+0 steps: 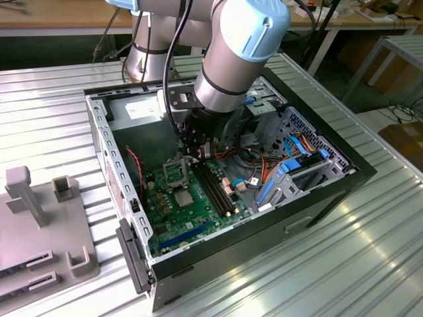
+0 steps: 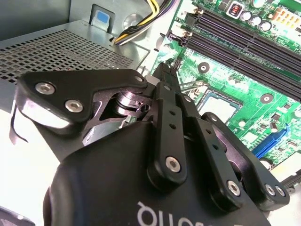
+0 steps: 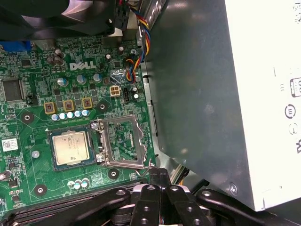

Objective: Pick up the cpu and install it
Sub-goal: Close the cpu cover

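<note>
With its fingers pressed together on nothing, the gripper (image 3: 159, 186) hovers just beside the flipped-open socket frame (image 3: 123, 142), the cpu (image 3: 70, 147) seated in its socket beyond (light, rigid, probably fragile underneath, best gripped by opposite edges).

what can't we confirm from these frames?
- Whether the cpu is fully seated in its socket: too fine to judge in the first wrist view.
- Exterior view: the gripper hides part of the open load plate.
- Second wrist view: the gripper body covers part of the cpu.
- Motherboard far corner: behind the arm, exterior view.
</note>
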`<state>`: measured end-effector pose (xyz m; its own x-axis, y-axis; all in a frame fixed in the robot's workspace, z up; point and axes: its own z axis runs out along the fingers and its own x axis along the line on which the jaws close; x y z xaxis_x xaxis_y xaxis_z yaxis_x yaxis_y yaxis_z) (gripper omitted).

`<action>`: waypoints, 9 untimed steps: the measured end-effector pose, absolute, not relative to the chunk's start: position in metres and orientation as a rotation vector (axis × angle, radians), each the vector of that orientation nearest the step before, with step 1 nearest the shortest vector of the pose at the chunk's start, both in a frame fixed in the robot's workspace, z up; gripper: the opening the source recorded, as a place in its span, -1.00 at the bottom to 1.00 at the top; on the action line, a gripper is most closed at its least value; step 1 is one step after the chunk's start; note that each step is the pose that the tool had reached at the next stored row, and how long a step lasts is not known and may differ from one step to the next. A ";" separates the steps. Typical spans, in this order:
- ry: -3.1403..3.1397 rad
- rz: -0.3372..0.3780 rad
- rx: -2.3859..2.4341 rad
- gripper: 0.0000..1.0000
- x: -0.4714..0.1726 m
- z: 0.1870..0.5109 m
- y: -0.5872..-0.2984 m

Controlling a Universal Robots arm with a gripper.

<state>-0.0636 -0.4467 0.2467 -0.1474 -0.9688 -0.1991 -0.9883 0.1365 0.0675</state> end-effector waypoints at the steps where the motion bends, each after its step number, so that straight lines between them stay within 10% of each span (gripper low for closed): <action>1: 2.285 0.278 -1.977 -0.79 -0.064 0.247 -0.447; 9: 2.275 0.296 -1.969 -0.79 -0.064 0.247 -0.447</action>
<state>-0.0636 -0.4467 0.2467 -0.1474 -0.9653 -0.2157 -0.9883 0.1353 0.0698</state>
